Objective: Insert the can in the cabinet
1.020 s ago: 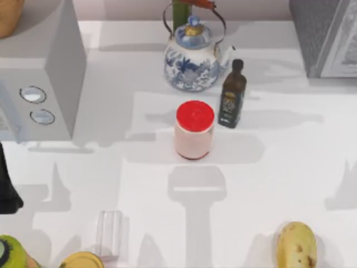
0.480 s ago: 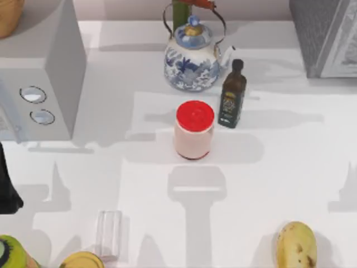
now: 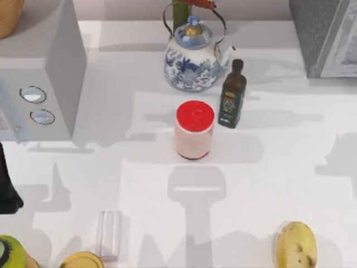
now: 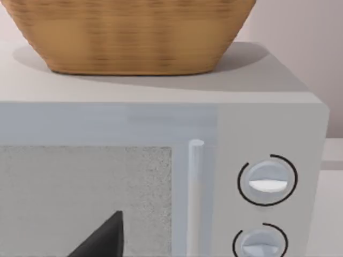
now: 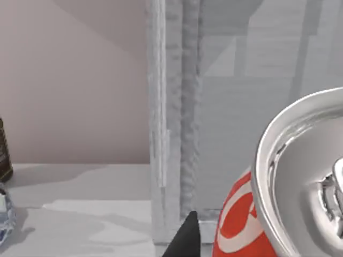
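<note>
right wrist view: can (image 5: 241, 222) in right jaws, cabinet (image 5: 241, 107) close behind, dark bottle (image 5: 4, 152) well aside; left jaws' state unclear

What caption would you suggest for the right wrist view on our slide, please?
Red can with silver top, close to the camera, facing the grey panelled cabinet.

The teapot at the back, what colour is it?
The teapot is white with blue painted patterns and a gold knob, seen best in the top view.

left arm (image 3: 6, 184): black, matte | end effector fingers (image 5: 185, 238): black, pointed
</note>
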Available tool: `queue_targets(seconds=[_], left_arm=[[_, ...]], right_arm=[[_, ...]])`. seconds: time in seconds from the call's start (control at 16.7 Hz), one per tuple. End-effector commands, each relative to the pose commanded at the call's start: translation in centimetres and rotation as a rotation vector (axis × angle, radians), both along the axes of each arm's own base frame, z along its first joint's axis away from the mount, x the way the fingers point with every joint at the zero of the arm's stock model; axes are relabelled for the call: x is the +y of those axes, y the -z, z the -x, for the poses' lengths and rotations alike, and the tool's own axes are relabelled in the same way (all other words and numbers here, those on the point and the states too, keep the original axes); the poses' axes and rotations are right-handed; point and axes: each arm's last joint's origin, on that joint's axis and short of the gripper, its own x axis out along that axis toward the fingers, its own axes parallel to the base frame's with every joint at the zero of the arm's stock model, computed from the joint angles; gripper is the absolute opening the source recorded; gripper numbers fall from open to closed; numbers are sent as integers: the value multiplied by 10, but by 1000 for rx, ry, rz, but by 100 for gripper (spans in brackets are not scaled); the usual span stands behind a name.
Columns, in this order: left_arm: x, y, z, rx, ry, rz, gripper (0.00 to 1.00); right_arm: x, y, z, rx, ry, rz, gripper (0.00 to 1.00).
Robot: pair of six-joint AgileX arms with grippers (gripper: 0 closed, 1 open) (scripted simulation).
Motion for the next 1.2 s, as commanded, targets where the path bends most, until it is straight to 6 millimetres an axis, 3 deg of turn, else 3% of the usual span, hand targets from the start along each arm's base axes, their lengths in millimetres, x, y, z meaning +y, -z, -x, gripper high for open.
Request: queue_targets(seconds=[0.36, 0.54, 0.66, 0.84, 1.2], left_arm=[[0, 0, 0, 0, 0, 0, 100], [0, 0, 0, 0, 0, 0, 100], [0, 0, 0, 0, 0, 0, 100], [0, 0, 0, 0, 0, 0, 100], [0, 0, 0, 0, 0, 0, 100]], right_arm=[[16, -153, -47, -85, -23, -2, 0], [26, -204, -79, -110, -25, -6, 0], [32, -222, -100, -108, -20, -7, 0], [39, -235, -124, -92, -7, -6, 0], [42, -237, -132, -83, 0, -5, 0]])
